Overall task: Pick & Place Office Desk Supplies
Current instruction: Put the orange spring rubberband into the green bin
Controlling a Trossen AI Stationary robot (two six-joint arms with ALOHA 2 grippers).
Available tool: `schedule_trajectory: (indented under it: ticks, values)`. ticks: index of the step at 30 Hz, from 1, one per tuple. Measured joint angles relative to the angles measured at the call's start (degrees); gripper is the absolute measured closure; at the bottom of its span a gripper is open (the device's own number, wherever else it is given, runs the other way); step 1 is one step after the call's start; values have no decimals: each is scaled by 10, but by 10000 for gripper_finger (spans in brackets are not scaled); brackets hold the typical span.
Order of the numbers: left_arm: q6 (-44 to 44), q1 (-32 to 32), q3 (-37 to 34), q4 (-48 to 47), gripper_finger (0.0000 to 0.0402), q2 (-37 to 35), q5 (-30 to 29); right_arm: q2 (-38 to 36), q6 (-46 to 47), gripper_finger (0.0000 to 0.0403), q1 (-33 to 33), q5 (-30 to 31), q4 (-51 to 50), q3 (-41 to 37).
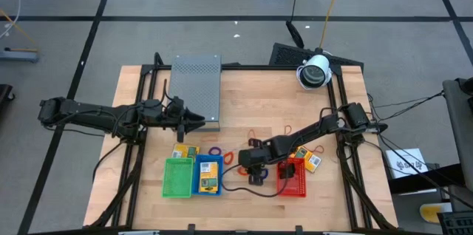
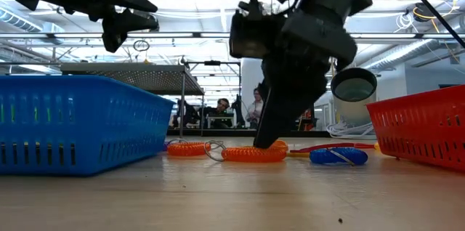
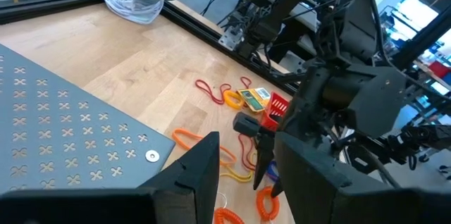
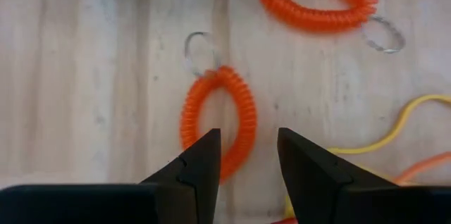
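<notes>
An orange coil loop (image 4: 244, 111) with a metal key ring (image 4: 199, 48) lies flat on the wooden table, also in the low view (image 2: 254, 153). My right gripper (image 4: 248, 134) points down over it, open, one finger on each side of the coil's strand at its near end (image 1: 249, 165). A second orange coil (image 4: 317, 2) lies beyond it. Yellow-orange packets (image 1: 185, 151) (image 1: 309, 159) and thin rubber bands (image 3: 211, 91) lie scattered. My left gripper (image 3: 245, 138) is open and hovers above the table beside the grey perforated box (image 1: 196, 87). My right gripper comes down from above with its open fingers (image 2: 267, 141) reaching the orange coil loop's end (image 4: 232, 164) on the table. I cannot tell whether the fingertips touch the coil.
Green basket (image 1: 177, 178), blue basket (image 1: 208, 176) and red basket (image 1: 292, 179) stand along the near edge. A yellow band (image 4: 394, 122) and a blue loop (image 2: 338, 156) lie close to the coil. A white camera (image 1: 314, 71) sits at the far right corner.
</notes>
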Motion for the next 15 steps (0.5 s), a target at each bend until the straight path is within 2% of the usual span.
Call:
schedule_trajectory:
  ticks: [11,15]
  values:
    - [-1,0,0,1,256,0,-10,-3,14,275,6,21,71,-60]
    - [-1,0,0,1,256,0,-10,-3,15,297,16,35,73,-64]
